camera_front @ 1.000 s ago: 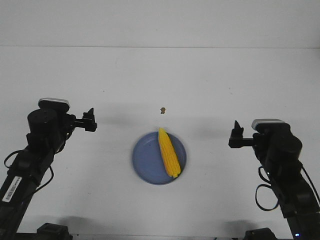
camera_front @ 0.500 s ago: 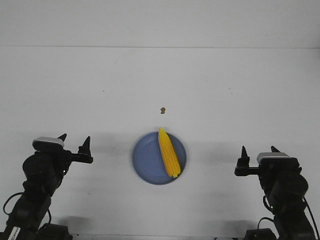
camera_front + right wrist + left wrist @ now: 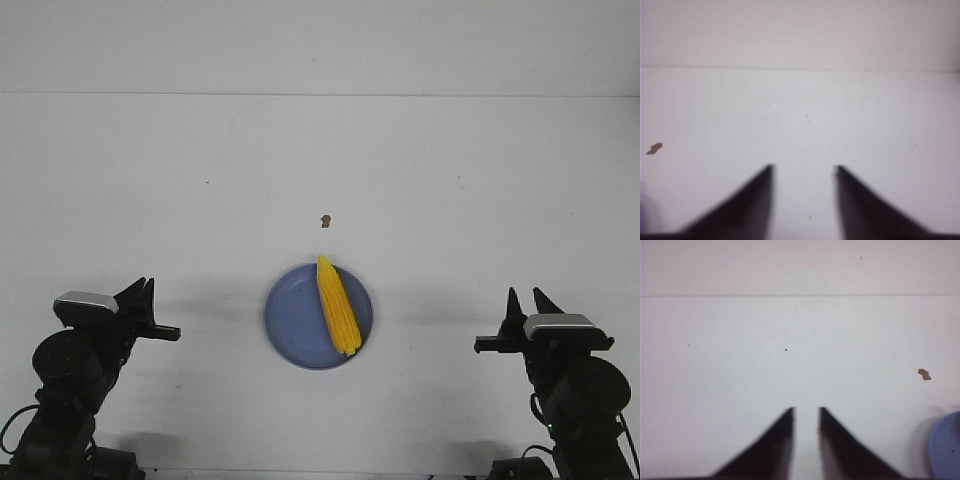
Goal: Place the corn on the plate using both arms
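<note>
**A:** Front view first, and both arms have dropped back toward the near edge of the table since half a second ago. The left gripper (image 3: 140,291) now sits well out to the left of the plate (image 3: 292,318), lower than it was, its fingers seen closer together than before.

**B:** Same on the other side. The right gripper (image 3: 526,301) has sunk well to the right of the plate, and neither one holds anything. The corn (image 3: 337,306) hasn't shifted at all.

**A:** It lies on the plate's right half, bright yellow and bumpy, tapering to a paler tip that reaches over the far rim. The plate itself is round, shallow, smooth periwinkle blue. A small brown speck (image 3: 324,221) sits on the matt white table (image 3: 450,180) just beyond the plate.

**B:** Left wrist view now. The two dark tapered fingers (image 3: 775,440) show a narrow gap, with bare table between them. The plate's blue rim (image 3: 946,445) peeks in at the corner, the brown speck (image 3: 924,374) near it.

**A:** And the right wrist view: blurred black fingers (image 3: 747,200), set wider apart than the left pair, nothing in them. The speck (image 3: 654,148) is off to one side, with just a sliver of the plate and no corn in view.
</note>
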Robot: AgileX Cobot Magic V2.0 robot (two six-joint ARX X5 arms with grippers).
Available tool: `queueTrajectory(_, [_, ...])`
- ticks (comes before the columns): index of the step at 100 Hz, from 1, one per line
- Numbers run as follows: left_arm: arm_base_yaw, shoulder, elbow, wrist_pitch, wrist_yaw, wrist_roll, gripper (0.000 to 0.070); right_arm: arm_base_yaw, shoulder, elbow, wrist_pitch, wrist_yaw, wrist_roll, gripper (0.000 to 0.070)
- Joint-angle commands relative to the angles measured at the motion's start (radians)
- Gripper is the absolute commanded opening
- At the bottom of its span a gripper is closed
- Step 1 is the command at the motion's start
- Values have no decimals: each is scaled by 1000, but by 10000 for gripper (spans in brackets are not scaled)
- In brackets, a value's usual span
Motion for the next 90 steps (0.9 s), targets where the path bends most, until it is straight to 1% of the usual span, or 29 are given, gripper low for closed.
queueTrajectory(1, [-1,3,10,11,1,-8,5,1,5,9,16,0,-11,1])
queueTrajectory(20, [-1,3,10,11,1,-9,6,1,5,9,19,3,-11,1])
queueTrajectory(26, [-1,3,10,11,1,-9,15,1,4,9,18,3,-11,1])
queueTrajectory(90, [-1,3,10,11,1,-16,15,1,3,9,19,3,-11,1])
